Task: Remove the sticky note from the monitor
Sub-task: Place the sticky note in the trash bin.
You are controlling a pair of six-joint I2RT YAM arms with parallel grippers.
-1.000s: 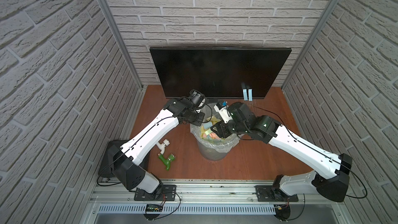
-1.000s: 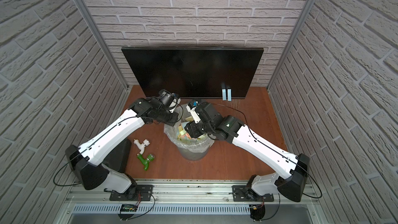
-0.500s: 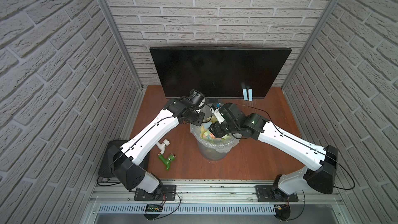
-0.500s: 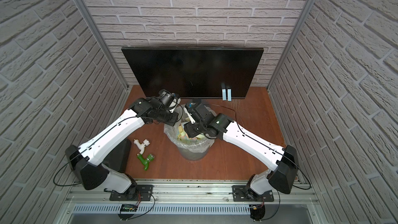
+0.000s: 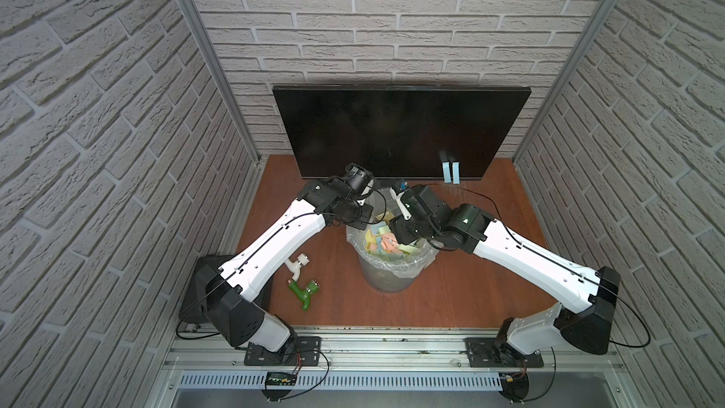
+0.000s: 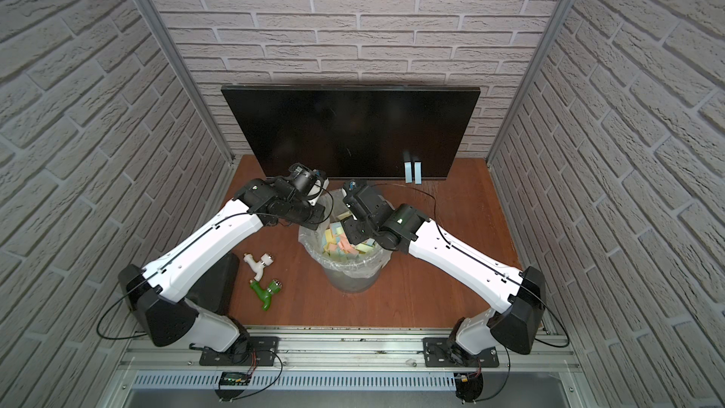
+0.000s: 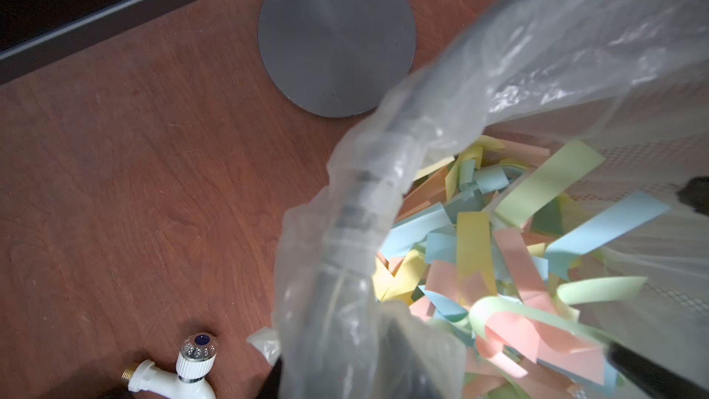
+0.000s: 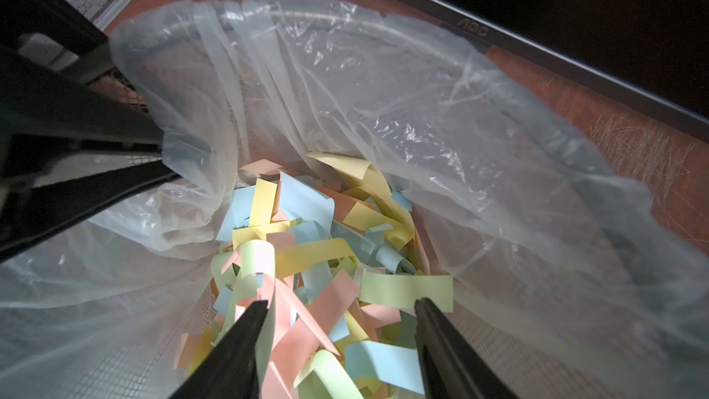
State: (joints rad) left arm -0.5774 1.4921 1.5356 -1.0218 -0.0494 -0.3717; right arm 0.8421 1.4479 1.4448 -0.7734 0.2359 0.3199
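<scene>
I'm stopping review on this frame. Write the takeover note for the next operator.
Left gripper: clamped on the liner-covered rim of the grey mesh waste bin.
Right gripper: open, empty, above the pastel paper notes piled inside.
Wide black flat-screen monitor: two pale blue sticky notes stuck low on its right side.
Done: notes binned. Left: peel both, drop them in.

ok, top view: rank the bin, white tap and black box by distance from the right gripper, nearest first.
From the right gripper, in a top view:
1. bin: directly under it, mid-table.
2. white tap: lying on the robot's left of the bin.
3. black box: past the tap, at the left edge.
</scene>
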